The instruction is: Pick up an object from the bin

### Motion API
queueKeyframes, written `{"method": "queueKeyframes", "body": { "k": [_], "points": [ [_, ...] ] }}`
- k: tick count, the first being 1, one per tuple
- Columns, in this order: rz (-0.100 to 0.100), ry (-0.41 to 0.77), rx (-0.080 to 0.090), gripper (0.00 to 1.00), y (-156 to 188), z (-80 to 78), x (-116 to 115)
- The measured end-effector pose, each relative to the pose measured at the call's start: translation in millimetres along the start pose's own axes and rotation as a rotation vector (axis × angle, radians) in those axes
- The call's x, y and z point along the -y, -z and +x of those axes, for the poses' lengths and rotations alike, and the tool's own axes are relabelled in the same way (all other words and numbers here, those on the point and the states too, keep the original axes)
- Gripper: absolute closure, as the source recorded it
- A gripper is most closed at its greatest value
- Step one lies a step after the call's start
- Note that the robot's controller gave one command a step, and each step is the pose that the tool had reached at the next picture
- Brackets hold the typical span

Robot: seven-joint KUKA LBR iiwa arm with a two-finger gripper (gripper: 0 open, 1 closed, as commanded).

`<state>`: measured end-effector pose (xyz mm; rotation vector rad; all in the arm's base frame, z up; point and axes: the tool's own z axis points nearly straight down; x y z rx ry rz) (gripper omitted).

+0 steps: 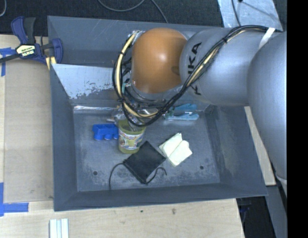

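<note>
**Arm low over the small can at mid-bin; grasp not confirmed**

The KUKA arm reaches into the grey metal bin (64,148) from its right side. Its rounded orange wrist cover (156,58) hangs over the back-middle of the floor. The gripper (127,119) sits under that cover and a loop of cables, directly above a small round can with a yellow-green label (130,137). The can stands upright near the middle of the bin, a little toward the left wall.

The wrist and cables hide the jaws, so it cannot be told whether they are open or closed, or whether anything is between them. The can's top meets the gripper's underside in this view, but contact is uncertain.

A blue plastic block (104,132) lies just beside the can, toward the left wall. A black flat pouch with a thin cord (144,161) lies near the can, toward the front wall. A cream foam block (175,149) lies beside the pouch, toward the right wall. A light blue flat item (186,112) rests against the back wall under the arm.

The step in hand looks like the descent or the closing on the can. The next move probably calls for a firm close around the can's sides and a straight lift. The blue block is close enough to be nudged, and the round can could slip or tip.
</note>
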<state>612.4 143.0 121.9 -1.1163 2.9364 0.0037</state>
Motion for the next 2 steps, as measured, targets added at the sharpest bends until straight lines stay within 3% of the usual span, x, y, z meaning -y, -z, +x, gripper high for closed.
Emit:
{"method": "queueKeyframes", "body": {
  "k": [2],
  "points": [
    [0.006,-0.002,0.011,1.0,28.7,-2.7,1.7]
  ]
}}
